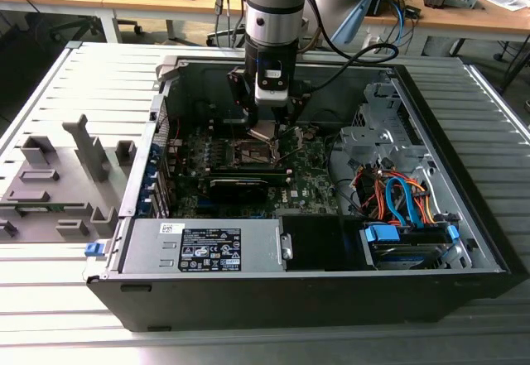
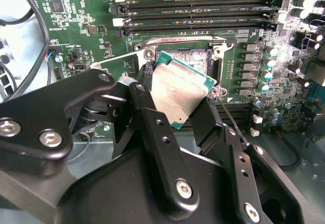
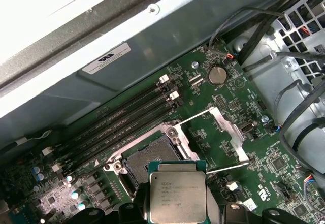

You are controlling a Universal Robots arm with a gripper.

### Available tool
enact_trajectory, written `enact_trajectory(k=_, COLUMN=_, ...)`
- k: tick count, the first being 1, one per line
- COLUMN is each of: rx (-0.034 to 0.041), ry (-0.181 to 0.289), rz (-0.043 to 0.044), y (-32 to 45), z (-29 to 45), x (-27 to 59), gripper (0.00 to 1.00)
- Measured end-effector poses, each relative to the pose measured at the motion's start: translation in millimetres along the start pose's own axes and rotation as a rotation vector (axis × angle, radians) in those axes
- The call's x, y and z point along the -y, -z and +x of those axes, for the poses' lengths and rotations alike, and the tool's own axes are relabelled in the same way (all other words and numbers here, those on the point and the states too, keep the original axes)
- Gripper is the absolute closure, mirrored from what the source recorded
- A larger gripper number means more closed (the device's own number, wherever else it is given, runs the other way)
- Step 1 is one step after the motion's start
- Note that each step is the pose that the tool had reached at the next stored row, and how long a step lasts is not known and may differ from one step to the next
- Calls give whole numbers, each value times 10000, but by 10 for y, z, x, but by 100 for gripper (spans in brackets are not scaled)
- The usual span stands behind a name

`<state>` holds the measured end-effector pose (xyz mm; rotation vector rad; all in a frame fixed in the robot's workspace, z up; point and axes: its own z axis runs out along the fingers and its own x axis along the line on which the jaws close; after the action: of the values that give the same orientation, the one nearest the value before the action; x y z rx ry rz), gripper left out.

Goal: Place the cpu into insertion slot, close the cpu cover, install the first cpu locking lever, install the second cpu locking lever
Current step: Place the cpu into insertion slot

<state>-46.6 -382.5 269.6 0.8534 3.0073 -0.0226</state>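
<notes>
First step: our gripper (image 2: 175, 107) clamps the cpu (image 3: 177, 196) just above the insertion slot (image 3: 147, 157), with the cpu cover (image 3: 226, 132) swung open. Seating needs square, level alignment.

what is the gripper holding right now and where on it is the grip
The gripper holds the cpu, pinched by two opposite edges, its metal face bare, above the open insertion slot.
</notes>
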Motion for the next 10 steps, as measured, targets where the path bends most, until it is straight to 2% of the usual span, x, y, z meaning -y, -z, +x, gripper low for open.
enact_trajectory(k=10, rx=0, ry=-72, rz=3, y=-1, z=0, x=0, gripper=46)
